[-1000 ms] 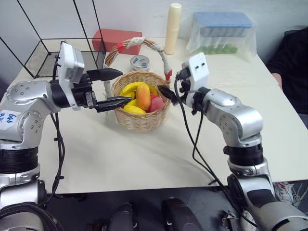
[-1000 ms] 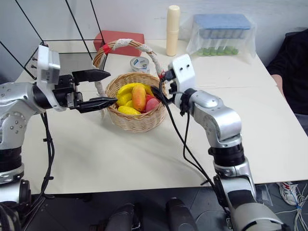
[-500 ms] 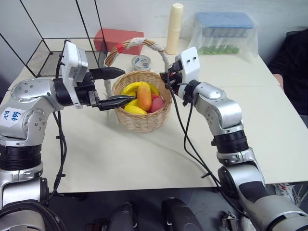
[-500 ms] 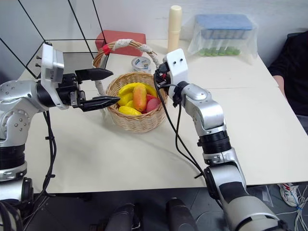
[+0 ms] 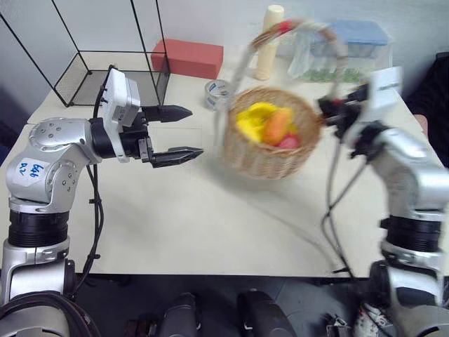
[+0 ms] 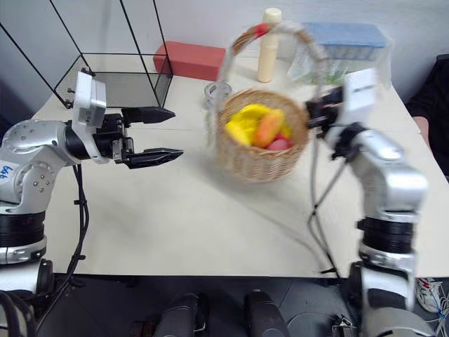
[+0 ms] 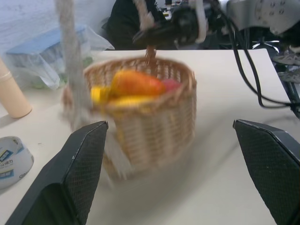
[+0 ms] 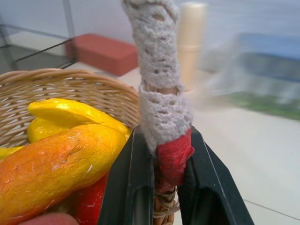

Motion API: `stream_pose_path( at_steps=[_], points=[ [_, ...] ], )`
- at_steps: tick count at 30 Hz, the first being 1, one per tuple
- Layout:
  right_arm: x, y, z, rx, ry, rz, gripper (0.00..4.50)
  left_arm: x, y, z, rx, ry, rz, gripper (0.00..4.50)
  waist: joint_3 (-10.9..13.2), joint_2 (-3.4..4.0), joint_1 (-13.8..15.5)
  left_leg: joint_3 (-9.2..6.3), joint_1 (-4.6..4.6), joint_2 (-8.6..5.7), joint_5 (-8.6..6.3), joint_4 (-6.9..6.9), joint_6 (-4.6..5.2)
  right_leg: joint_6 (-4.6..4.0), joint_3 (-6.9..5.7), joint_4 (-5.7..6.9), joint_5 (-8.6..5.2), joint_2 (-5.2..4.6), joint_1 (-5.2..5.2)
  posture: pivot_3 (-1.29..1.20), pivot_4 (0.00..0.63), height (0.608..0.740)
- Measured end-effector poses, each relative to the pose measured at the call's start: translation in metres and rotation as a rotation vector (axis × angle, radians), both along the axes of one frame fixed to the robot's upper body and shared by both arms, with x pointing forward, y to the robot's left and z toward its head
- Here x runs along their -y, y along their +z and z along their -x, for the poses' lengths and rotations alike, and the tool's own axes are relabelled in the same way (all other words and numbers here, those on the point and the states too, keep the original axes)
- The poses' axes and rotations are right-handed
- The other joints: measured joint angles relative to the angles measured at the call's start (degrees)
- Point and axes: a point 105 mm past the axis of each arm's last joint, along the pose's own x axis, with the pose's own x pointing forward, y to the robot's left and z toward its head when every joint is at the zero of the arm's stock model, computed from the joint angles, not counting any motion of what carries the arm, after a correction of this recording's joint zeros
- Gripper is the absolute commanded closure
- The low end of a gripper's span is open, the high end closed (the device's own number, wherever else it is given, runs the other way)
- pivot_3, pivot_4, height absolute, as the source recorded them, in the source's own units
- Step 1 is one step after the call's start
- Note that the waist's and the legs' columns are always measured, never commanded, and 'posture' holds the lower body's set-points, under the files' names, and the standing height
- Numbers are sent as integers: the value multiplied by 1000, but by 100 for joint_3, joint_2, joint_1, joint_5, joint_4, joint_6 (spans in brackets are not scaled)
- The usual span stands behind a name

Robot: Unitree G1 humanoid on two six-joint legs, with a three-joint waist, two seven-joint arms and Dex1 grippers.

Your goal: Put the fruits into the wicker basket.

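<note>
My right tool (image 8: 161, 197) was clamped tight on the wicker basket's (image 6: 263, 151) handle, right at the base where the red tape band (image 8: 172, 159) met the white lace wrap (image 8: 159, 84). In my right wrist view the two black fingers (image 8: 126, 187) pinched the handle between them, with the basket rim just to one side. The basket itself sat toward the right half of the worktop (image 6: 196, 225), blurred in both head views, so I couldn't tell if it was touching the surface or lifted off it.

All the fruits were inside: the orange-yellow mango (image 8: 56, 164) lay closest to my right tool, the yellow banana (image 8: 70, 115) behind it, and the pink-red peach (image 6: 278, 144) tucked low against the wall.

My left tool (image 5: 179, 132) was spread wide and holding nothing, pointing level at the basket from well apart on the left side.

Writing: a white sticker (image 5: 27, 170) on my left arm had blue handwriting, not legible to me. The tape roll (image 7: 11, 159) had a blue printed label, too small to read.
</note>
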Motion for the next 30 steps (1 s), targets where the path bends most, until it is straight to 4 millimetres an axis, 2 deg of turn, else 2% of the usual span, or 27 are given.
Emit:
stream_pose_path(
  at_steps=[2,4,7,9,16,22,23,24,27,30],
  points=[
    [32,-3,13,-20,-91,7,4224,0,-2,-4,-14,-2,7,0,0,0,5,2,3,5,2,0,-3,0,4,-5,0,10,4,0,150,740],
    [48,-17,21,-58,-140,8,4224,7,-3,-6,-19,-30,15,0,0,0,-40,9,7,7,5,0,-5,0,12,-4,0,16,4,0,150,740],
    [62,-46,28,-131,-186,19,4224,16,-5,-7,-22,-71,17,0,0,1,-87,31,26,7,10,-10,-9,0,30,10,0,22,4,0,150,740],
    [66,-51,32,-126,-199,27,4224,18,-2,-8,-16,-82,15,0,1,4,-93,40,36,7,12,-13,-11,1,39,17,0,24,4,0,150,740],
    [72,-52,51,-74,-195,6,1997,19,-4,-8,-23,-109,11,0,1,4,-46,45,61,6,11,-15,-10,1,45,12,0,20,31,0,150,740],
    [100,-31,100,-79,-192,3,52,26,-2,-4,-31,-168,16,0,2,7,48,44,69,4,10,-19,-8,1,43,-2,0,20,45,0,150,740],
    [103,-31,116,-124,-149,2,52,26,-1,-3,-28,-179,17,0,2,7,77,41,75,8,9,-21,-8,1,41,-12,0,26,55,0,150,740],
    [103,-31,123,-150,-125,7,52,26,0,-2,-26,-179,15,0,2,7,87,38,76,6,9,-26,-7,1,40,-16,0,26,58,0,150,740],
    [109,-26,169,-256,-26,7,52,26,0,-2,-28,-196,15,0,2,8,102,20,93,7,3,-29,-3,2,33,-56,0,34,97,0,150,740],
    [115,-15,196,-282,12,2,52,25,-1,-4,-33,-198,21,0,1,5,61,12,118,8,-8,-27,9,13,25,-91,7,32,144,0,150,740]
  ],
)
